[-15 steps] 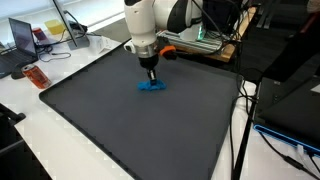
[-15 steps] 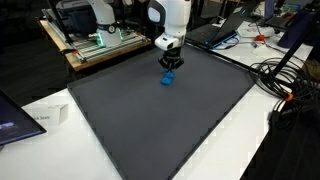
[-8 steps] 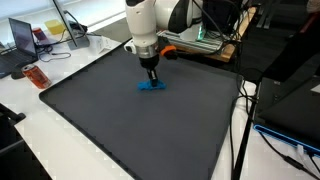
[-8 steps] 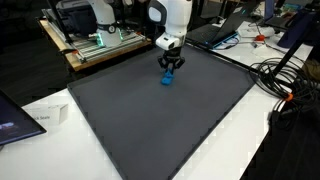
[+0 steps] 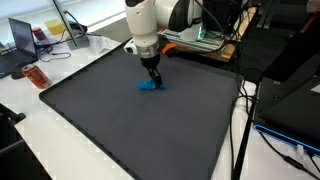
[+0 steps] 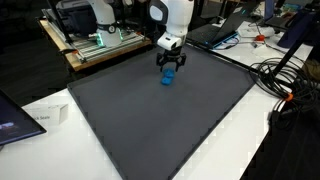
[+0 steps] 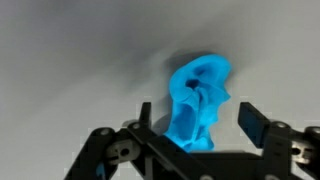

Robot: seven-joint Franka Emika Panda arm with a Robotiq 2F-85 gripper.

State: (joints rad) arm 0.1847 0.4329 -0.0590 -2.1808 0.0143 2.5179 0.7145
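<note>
Your gripper (image 6: 171, 69) opened and lifted slightly since before; jaws now spread, crumpled blue object (image 7: 200, 92) sits between them on the mat (image 6: 150, 125).

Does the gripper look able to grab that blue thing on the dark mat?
Probably yes: the gripper hangs open just above the blue thing, the wrist view shows it between the fingers, and nothing on the mat stands between them.
</note>
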